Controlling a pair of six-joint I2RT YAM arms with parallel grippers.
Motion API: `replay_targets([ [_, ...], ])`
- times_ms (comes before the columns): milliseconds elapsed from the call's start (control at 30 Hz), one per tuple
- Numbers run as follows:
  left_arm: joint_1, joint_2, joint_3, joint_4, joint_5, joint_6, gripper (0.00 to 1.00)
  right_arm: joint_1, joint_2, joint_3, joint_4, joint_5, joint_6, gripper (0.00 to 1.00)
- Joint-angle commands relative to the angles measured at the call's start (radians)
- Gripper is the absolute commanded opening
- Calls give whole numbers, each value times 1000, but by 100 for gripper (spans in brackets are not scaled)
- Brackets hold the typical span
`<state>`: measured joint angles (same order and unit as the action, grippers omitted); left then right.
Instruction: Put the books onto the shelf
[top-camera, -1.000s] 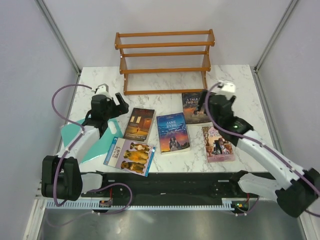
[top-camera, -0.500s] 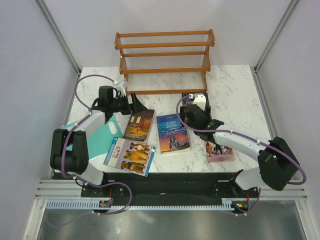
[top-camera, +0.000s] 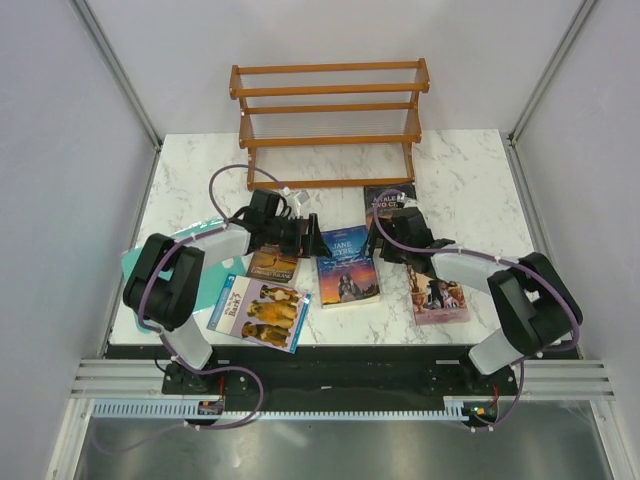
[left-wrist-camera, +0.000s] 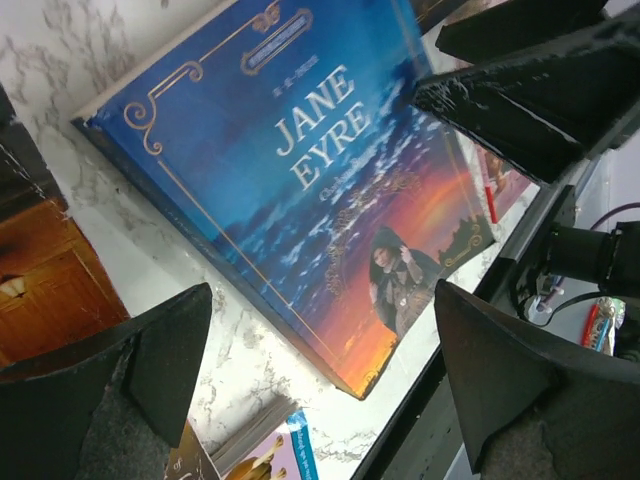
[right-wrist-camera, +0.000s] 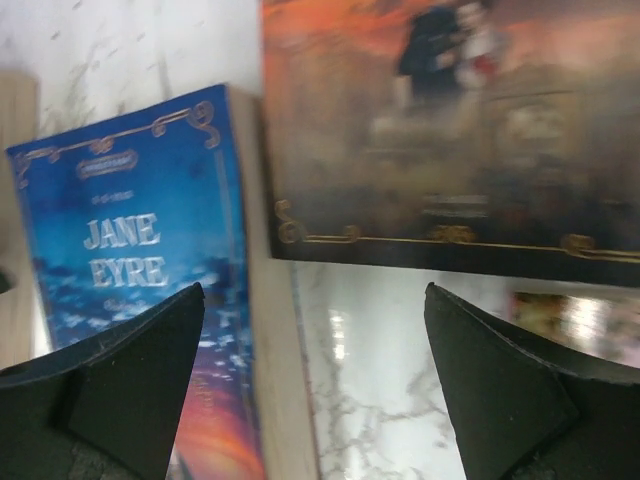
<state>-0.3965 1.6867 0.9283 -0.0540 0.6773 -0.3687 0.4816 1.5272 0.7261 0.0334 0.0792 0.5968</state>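
The blue "Jane Eyre" book lies flat at the table's middle, and my two grippers flank its top corners. My left gripper is open beside its left edge, over the brown-orange book. My right gripper is open at its right edge, by the dark "A Tale of Two Cities". In the left wrist view the left gripper frames Jane Eyre. In the right wrist view the right gripper spans Jane Eyre's page edge and bare marble. The shelf stands behind.
A pink book lies at the right and the dog-cover book at the front left. A teal cutting board lies under the left arm. The right gripper's fingers show at the top right of the left wrist view.
Both arms have swung inward from the table's sides to Jane Eyre, the left across the brown-orange book, the right across the dark book. Both grippers stayed open.
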Motion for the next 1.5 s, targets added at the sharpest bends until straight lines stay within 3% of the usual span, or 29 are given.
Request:
replay_targets([
  [0, -10, 71, 66, -61, -64, -47, 100, 2, 86, 39, 143, -260, 64, 98],
  [133, -16, 120, 83, -89, -79, -56, 100, 0, 223, 42, 276, -479, 155, 98],
  [267, -41, 165, 96, -90, -74, -67, 100, -1, 281, 15, 437, -596, 224, 97],
  [467, -67, 211, 133, -90, -82, -84, 100, 2, 263, -19, 580, -703, 253, 88],
  [600, -68, 222, 158, -92, -84, -93, 100, 5, 260, -34, 677, -784, 287, 75],
  [767, -68, 229, 182, -90, -81, -99, 100, 21, 278, -16, 700, -823, 290, 73],
  [833, -70, 226, 184, -92, -84, -101, 100, 29, 289, -10, 695, -835, 288, 55],
  [867, -68, 225, 184, -93, -84, -99, 100, 31, 294, -1, 694, -843, 290, 39],
  [900, -68, 214, 181, -95, -87, -96, 100, 34, 301, 2, 701, -851, 294, 7],
  [933, -68, 205, 179, -95, -90, -95, 100, 32, 304, 4, 701, -845, 304, 0],
  [1333, -68, -86, 103, -161, -246, 11, 100, -6, 102, 97, 531, -782, 227, 0],
  [1467, -67, -177, 60, -158, -388, 31, 100, -40, 79, 136, 530, -802, 244, 0],
])
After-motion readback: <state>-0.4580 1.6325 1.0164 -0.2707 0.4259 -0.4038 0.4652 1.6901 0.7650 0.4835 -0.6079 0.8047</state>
